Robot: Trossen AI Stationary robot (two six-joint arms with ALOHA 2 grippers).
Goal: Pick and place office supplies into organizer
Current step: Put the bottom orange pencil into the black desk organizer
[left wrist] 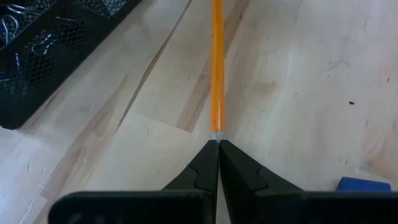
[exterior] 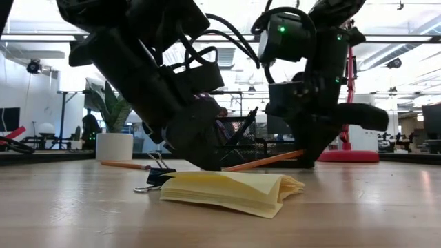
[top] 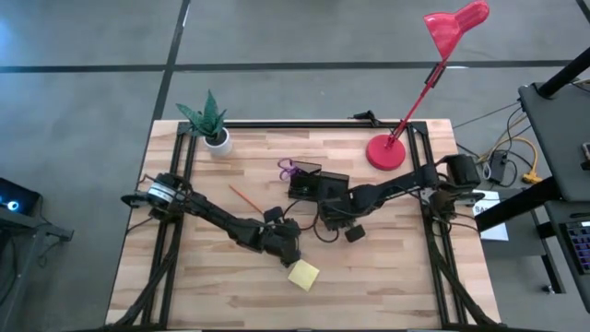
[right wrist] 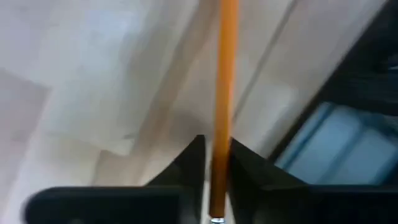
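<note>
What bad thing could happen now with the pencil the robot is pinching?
1. The right gripper pinches the thin orange pencil near its metal end, so the long part could droop or slip out.
2. The left gripper, shut, sits low close to the yellow sticky-note pad and a binder clip; its next move might shove them.
</note>
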